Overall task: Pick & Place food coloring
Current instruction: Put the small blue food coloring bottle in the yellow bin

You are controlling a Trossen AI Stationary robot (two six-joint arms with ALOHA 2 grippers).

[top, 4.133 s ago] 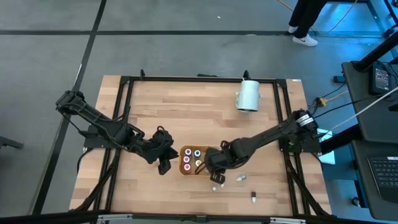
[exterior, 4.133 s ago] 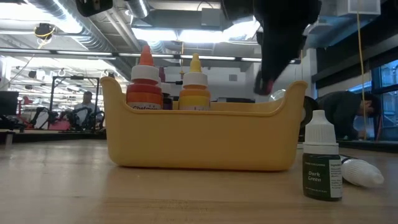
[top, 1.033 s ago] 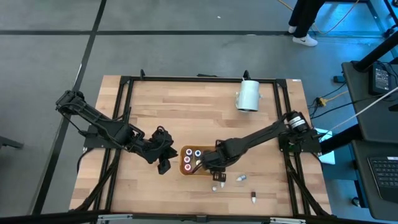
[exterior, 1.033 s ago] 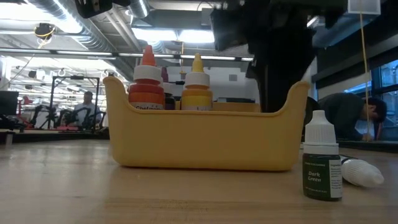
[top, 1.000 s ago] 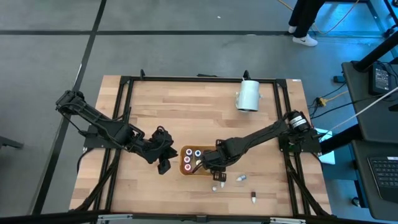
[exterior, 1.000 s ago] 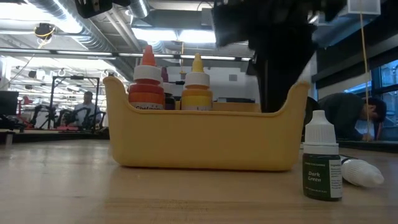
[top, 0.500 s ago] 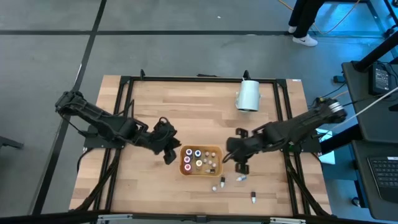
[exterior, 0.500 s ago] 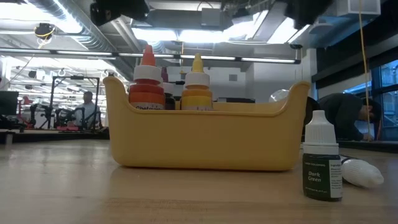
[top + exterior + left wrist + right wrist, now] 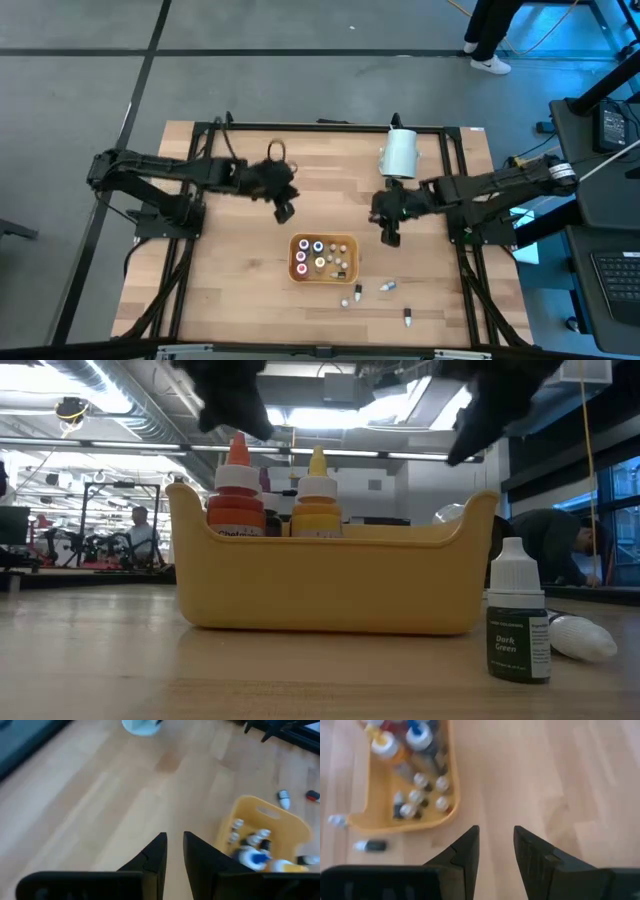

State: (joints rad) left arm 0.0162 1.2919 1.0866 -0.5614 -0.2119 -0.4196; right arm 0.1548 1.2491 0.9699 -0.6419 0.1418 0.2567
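Small white-capped dropper bottle (image 9: 518, 622) labelled "Dark Green"; both grippers' fingers slightly parted, empty: left gripper (image 9: 173, 851), right gripper (image 9: 496, 849).

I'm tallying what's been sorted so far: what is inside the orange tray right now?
The orange tray holds several small food coloring bottles: an orange-capped one and a yellow one stand above the rim, smaller white-capped ones beside them. The tray wall hides their lower parts in the low view.

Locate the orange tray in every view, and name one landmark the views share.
High: tray, lower centre of the table.
Low: tray, centre, filling the foreground.
Left wrist: tray, beyond the fingers, bottles inside.
Right wrist: tray, beyond the fingers.
Shared landmark: loose bottles on the table beside the tray.
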